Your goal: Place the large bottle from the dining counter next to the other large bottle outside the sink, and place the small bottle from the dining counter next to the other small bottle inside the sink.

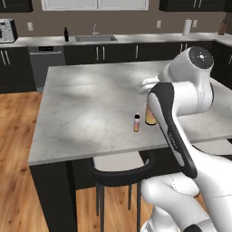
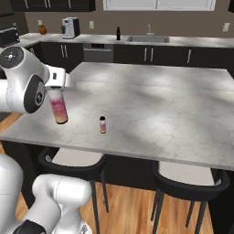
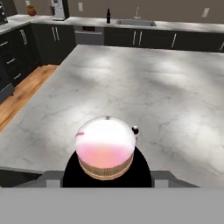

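While gripper [image 2: 58,93] clamps large bottle [image 2: 59,109] w/ pale band, label unreadable; small bottle [image 2: 103,124] stands near on dining counter [image 2: 151,105], its band also illegible.

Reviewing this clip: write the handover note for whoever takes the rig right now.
Tool: shut on the large bottle, which looks lifted just off the dining counter.
Small bottle: upright on the dining counter, untouched.
Black bottle: on the wall counter left of the sink.
Done: large bottle grasped.
Left: set it beside the black bottle, then move the small bottle into the sink.
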Robot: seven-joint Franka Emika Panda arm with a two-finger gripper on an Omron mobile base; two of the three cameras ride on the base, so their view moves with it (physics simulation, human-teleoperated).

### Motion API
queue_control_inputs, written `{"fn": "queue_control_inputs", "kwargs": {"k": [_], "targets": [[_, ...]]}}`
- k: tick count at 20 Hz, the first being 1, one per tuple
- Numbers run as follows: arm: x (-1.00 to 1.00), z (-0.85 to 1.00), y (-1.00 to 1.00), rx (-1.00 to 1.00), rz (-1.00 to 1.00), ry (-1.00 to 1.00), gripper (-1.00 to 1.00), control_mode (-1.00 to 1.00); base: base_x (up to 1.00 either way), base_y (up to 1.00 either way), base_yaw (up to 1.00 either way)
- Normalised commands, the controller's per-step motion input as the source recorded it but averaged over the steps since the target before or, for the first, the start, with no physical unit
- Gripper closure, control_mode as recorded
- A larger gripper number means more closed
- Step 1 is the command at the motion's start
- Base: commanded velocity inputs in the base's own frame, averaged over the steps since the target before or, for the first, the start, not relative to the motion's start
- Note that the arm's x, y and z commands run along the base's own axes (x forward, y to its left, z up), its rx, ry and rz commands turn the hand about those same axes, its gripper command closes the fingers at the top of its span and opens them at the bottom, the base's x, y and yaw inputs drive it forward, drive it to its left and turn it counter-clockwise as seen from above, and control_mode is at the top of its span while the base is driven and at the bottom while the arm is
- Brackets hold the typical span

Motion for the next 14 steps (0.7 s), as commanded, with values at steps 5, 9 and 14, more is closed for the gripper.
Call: {"fn": "queue_control_inputs", "kwargs": {"k": [5, 9, 14], "targets": [[0.0, 0.0, 0.0, 0.0, 0.0, 0.0, 1.0, 1.0, -0.63, 0.07, -0.03], [0.0, 0.0, 0.0, 0.0, 0.0, 0.0, 1.0, 1.0, -0.63, 0.79, -0.01], [0.0, 0.0, 0.0, 0.0, 0.0, 0.0, 1.0, 1.0, -0.58, 1.0, -0.01]]}}
